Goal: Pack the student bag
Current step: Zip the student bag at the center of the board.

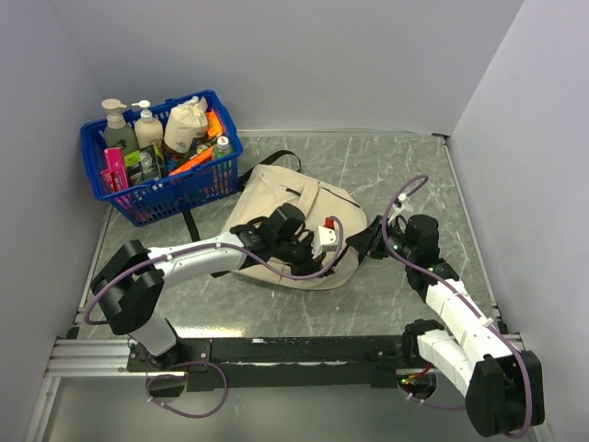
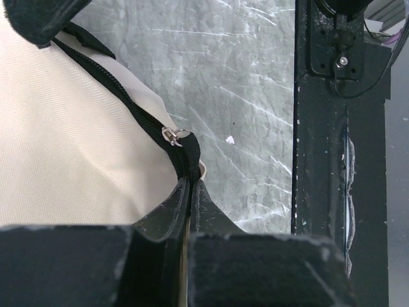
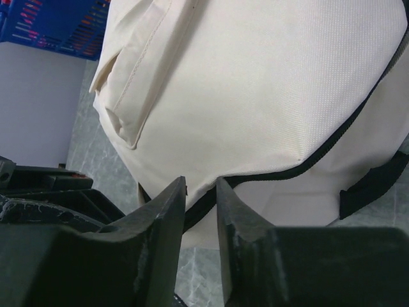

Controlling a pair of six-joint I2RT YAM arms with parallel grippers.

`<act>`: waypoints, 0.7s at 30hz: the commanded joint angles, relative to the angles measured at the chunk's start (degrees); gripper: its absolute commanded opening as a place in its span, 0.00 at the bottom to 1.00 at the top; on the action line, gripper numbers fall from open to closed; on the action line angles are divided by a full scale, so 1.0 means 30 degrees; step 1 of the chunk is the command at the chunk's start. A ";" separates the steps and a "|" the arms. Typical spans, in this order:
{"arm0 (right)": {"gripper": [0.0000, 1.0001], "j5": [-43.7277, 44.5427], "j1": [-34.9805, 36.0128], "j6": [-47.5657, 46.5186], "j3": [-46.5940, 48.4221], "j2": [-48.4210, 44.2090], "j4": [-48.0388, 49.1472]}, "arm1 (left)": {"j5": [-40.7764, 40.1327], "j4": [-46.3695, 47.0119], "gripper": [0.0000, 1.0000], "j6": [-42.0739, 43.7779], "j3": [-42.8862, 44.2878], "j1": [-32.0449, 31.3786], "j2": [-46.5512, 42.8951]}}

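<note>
1. Grey marbled tabletop (image 1: pixel 396 166) between pale walls (image 1: pixel 322 55) carries 1 student bag (image 1: pixel 276 189). The bag lies flat at the middle of the table, near and right of 1 blue basket (image 1: pixel 184 191) in the far left corner.
2. Only the top view shows the basket's load: 2 pump bottles (image 1: pixel 116 124), 1 cream pouch (image 1: pixel 187 124), and orange and pink items too small to name.
3. That view also shows both arms, 2 in all. The left one reaches across the bag and the right one meets the bag's right edge.
4. The left wrist view alone shows the left gripper (image 2: pixel 190 192) clenched on the bag's black zipper trim (image 2: pixel 128 105), just beside 1 metal ring pull (image 2: pixel 174 135). 1 black base rail (image 2: pixel 319 160) runs along the right of that view.
5. The right wrist view alone shows the right gripper (image 3: pixel 201 188) at the bag's edge. Its jaws stand a narrow gap apart, with the zipper seam crossing behind the gap. I cannot tell whether they pinch the fabric.
6. That view also shows 1 pocket flap (image 3: pixel 128 96) and 1 black strap (image 3: pixel 374 185).
</note>
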 commanded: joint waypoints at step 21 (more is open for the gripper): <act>0.00 0.3475 -0.0119 -0.0928 0.1643 0.0964 0.0294 | -0.0745 -0.1309 0.01 0.2046 -0.2064 -0.0083 -0.4206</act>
